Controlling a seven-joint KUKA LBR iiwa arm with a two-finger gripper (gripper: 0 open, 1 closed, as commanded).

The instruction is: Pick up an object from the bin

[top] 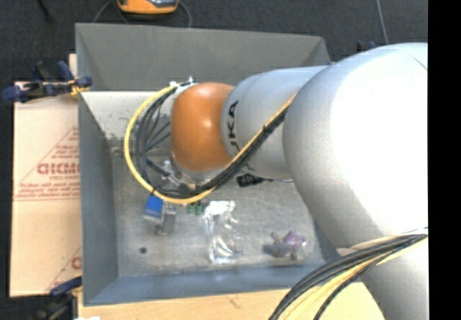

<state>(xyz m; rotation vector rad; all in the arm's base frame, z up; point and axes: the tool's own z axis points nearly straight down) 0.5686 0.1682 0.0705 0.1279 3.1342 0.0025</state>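
The arm enters the grey metal bin from the right. Its rounded orange wrist cover and looped yellow and black cables sit over the bin's left half. The gripper projects from under the cover toward the bin floor and is largely hidden by cover and cables. Whether it is spread or pressed together cannot be told, and no object is seen held in it.

Object positions, relative to the gripper:
- Small blue block-shaped object: just beside the gripper, on its lower-left side in the view, lying on the floor next to a small grey piece. Contact with the gripper cannot be determined.
- Small green item: near, to the lower right.
- Crumpled clear plastic wrapper: farther to the lower right.
- Purple and grey lumpy object: well apart, to the lower right, near the bin's front right corner.
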